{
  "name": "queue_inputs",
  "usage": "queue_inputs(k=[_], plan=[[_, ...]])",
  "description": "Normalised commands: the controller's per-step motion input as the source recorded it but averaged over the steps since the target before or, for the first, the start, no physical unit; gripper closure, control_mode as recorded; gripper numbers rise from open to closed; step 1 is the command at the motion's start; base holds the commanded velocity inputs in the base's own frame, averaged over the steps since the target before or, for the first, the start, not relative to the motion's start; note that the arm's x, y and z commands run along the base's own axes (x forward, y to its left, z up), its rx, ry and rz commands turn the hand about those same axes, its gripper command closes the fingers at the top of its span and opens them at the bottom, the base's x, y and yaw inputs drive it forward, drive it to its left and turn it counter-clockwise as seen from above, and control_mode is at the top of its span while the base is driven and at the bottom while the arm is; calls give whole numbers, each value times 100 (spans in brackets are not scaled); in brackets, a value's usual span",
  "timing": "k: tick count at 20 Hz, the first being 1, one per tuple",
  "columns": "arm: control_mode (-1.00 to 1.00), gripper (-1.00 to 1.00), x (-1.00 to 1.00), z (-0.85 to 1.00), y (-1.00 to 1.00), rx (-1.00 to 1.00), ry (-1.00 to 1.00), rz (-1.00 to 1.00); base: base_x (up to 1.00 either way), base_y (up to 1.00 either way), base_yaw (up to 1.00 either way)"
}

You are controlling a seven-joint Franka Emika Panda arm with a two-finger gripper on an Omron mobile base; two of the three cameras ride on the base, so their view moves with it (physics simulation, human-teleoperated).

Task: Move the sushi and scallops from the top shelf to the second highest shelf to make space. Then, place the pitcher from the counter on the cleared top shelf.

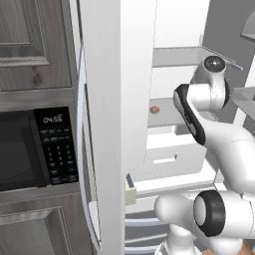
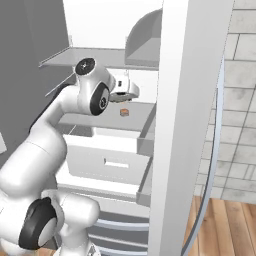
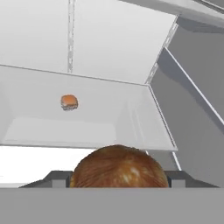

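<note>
Gripper [image 3: 116,180] holds the scallops [image 3: 118,165]: the round brown lump fills the gap between the two dark tips, jaws wide around it. Contact at the pads is cut off by the bottom of the hand view, so the grip is judged, not plainly seen.

Sushi [image 3: 69,102] lies ahead of the gripper and off to its left, further in, sitting on the second shelf [image 3: 144,131]. From the right base view the gripper [image 2: 125,95] hangs just above that shelf [image 2: 80,120], under the top shelf [image 2: 95,59], with the sushi [image 2: 124,112] just below and beyond it.

Coming move, likely: forward and down to set the scallops on bare shelf right of the sushi. The scallops are round, with no long axis to line up.

Hard to tell: the gap between scallops and shelf. In the left base view the arm covers the hand; sushi [image 1: 155,109] is a small speck.
</note>
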Motion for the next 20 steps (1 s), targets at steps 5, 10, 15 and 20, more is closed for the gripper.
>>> queue_inputs(k=[5,10,15,20], plan=[[-100,100,-8,-76,-16,2,9,0,0,0,0],[-100,100,11,-42,0,7,15,0,0,0,0],[-100,100,49,-26,0,10,12,0,0,0,0],[-100,100,57,-15,-3,11,2,-1,0,0,0]])
